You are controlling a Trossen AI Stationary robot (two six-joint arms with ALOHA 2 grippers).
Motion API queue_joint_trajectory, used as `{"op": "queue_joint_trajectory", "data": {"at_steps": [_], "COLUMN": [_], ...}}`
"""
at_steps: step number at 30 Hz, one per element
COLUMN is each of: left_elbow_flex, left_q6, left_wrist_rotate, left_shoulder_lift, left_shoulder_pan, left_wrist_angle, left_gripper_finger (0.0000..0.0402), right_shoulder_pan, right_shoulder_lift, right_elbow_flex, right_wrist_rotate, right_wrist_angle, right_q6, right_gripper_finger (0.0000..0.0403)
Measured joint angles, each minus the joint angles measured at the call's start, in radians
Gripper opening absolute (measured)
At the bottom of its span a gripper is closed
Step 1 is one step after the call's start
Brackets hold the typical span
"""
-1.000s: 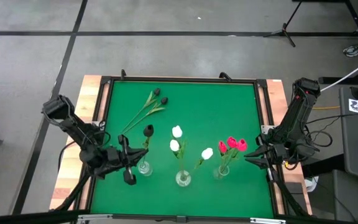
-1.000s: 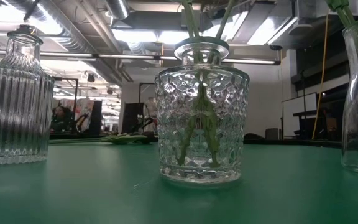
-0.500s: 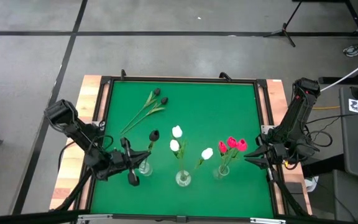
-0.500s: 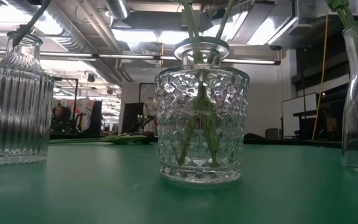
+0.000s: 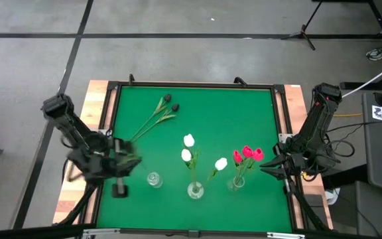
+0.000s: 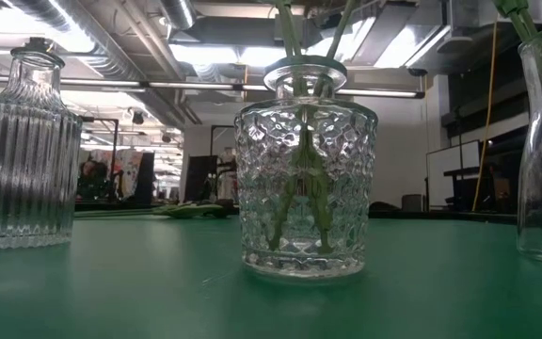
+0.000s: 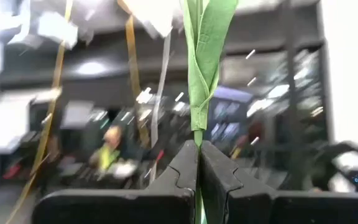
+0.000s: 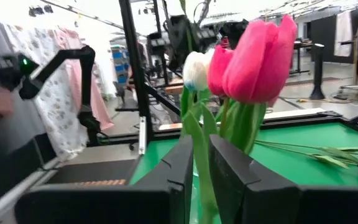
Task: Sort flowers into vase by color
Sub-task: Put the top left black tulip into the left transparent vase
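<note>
left fingers [image 7: 197, 163] clamp flower stem [image 7: 199, 74], arm blurred | right fingers [image 8: 201, 167] narrow, beside red-pink tulips [image 8: 253, 53]

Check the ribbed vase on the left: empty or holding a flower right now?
Empty. In the high view the ribbed vase shows only clear glass; the low view shows no stem at its neck.

held stem [image 7: 199, 74] bud cut off, left arm [image 5: 88, 149] blurred
</note>
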Motion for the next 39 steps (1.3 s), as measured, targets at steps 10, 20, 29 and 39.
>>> {"op": "queue_joint_trajectory", "data": {"at_steps": [10, 20, 29, 39], "left_elbow_flex": [-0.089, -0.364, -0.441, -0.392], "left_q6": [-0.105, -0.289, -0.433, -0.542], "left_wrist_rotate": [0.109, 0.508, 0.522, 0.574], "left_shoulder_lift": [-0.416, -0.467, -0.309, -0.174], "left_shoulder_pan": [-0.249, 0.002, 0.12, 0.186], "left_wrist_angle": [-0.381, -0.18, -0.001, 0.0], "left_gripper_finger": [0.0, 0.0, 0.0, 0.0], "right_shoulder_pan": [0.0, 0.0, 0.0, 0.0], "right_shoulder_lift": [0.0, 0.0, 0.0, 0.0], "right_elbow_flex": [0.0, 0.0, 0.0, 0.0], "right_wrist_rotate": [0.042, 0.091, 0.131, 0.161], "right_wrist_angle": [-0.052, -0.052, -0.059, -0.061], "right_q6": [0.0, 0.0, 0.003, 0.0], "right_gripper_finger": [0.0051, 0.0051, 0.0051, 0.0051]}}
